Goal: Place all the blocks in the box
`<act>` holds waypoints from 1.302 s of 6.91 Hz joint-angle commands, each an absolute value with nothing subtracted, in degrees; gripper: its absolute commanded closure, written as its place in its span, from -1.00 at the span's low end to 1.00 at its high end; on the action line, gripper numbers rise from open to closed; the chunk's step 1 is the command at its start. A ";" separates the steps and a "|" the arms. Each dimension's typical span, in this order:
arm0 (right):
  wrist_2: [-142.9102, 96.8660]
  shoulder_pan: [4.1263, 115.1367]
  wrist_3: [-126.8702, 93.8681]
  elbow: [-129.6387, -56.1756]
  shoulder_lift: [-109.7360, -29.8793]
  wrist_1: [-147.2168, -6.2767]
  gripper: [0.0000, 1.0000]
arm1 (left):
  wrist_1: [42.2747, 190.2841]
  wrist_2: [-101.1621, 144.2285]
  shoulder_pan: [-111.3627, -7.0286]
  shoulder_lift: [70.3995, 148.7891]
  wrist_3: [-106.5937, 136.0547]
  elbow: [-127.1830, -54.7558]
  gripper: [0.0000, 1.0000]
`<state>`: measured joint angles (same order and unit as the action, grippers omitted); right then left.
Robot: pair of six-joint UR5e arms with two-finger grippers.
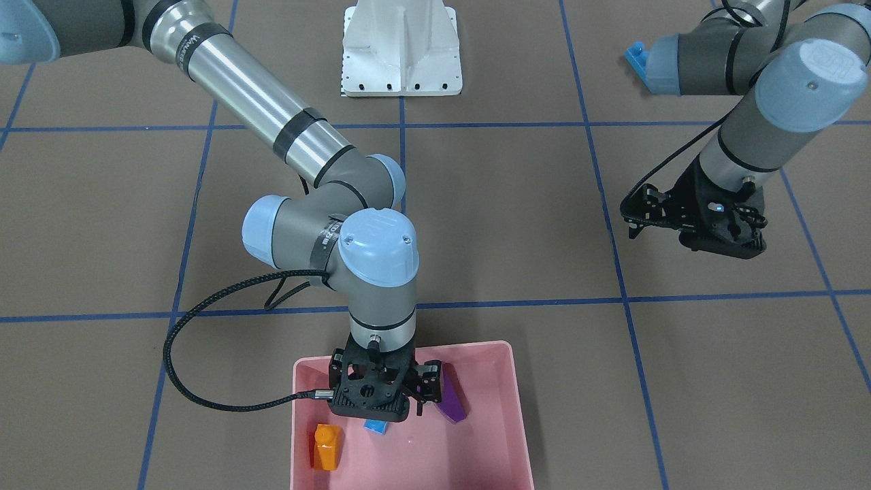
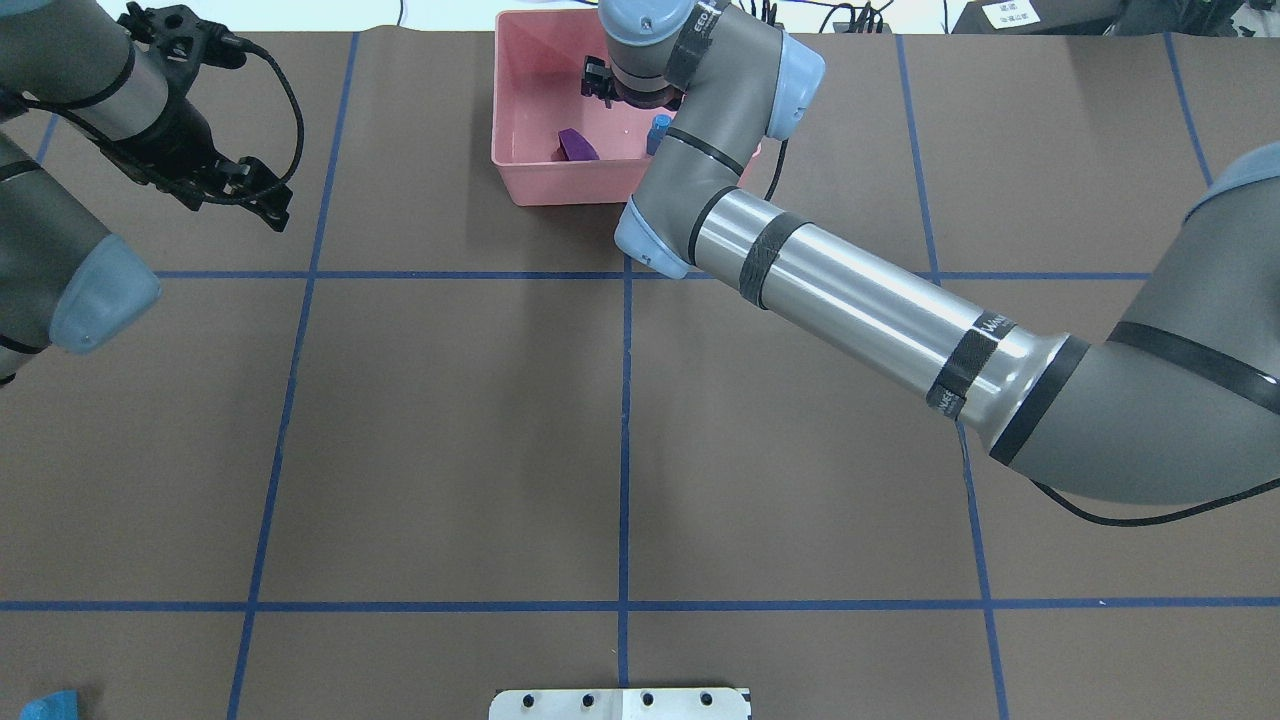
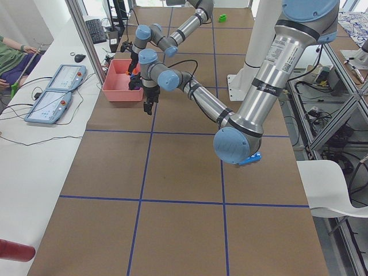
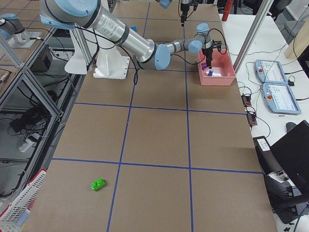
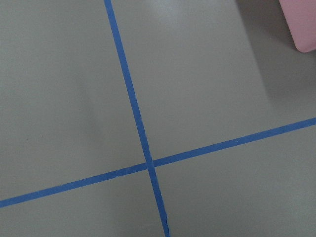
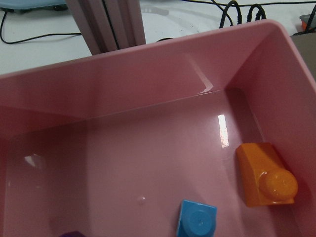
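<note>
The pink box [image 1: 503, 408] stands at the table's far edge. In it lie the orange one-stud block [image 1: 327, 446], the small blue cube [image 1: 375, 427] and the purple wedge [image 1: 452, 403]; the right wrist view shows the orange block [image 6: 266, 180] and the blue cube [image 6: 197, 219] on the box floor. My right gripper [image 1: 391, 407] hangs open and empty just above the cube. My left gripper [image 1: 691, 231] is open and empty over bare table beside the box. The long blue block [image 1: 636, 58] lies near my left arm's base. The green block [image 4: 98, 184] lies far out on my right.
The white robot base [image 1: 401, 54] stands at the table's near middle edge. The left wrist view shows blue tape lines and one box corner [image 5: 301, 24]. An operator and tablets [image 3: 60, 86] sit at the side bench beyond the box.
</note>
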<state>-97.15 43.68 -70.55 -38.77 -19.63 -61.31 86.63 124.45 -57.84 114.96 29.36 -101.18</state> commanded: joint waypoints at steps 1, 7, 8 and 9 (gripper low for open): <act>-100.17 45.34 -69.35 -42.59 -19.60 -63.18 -0.98 | 86.49 124.45 -58.09 113.92 29.27 -102.91 -1.00; -109.50 47.81 -58.37 -98.42 -45.70 -99.75 -0.98 | 86.75 123.57 -56.61 92.13 32.51 -116.54 -1.00; -109.77 47.81 -56.18 -106.70 -53.27 -101.15 -0.98 | 86.75 123.57 -53.30 89.33 33.48 -116.72 -1.00; -109.78 47.90 -54.42 -113.49 -60.14 -101.51 -0.98 | 86.84 122.97 -49.17 88.51 37.75 -116.72 -1.00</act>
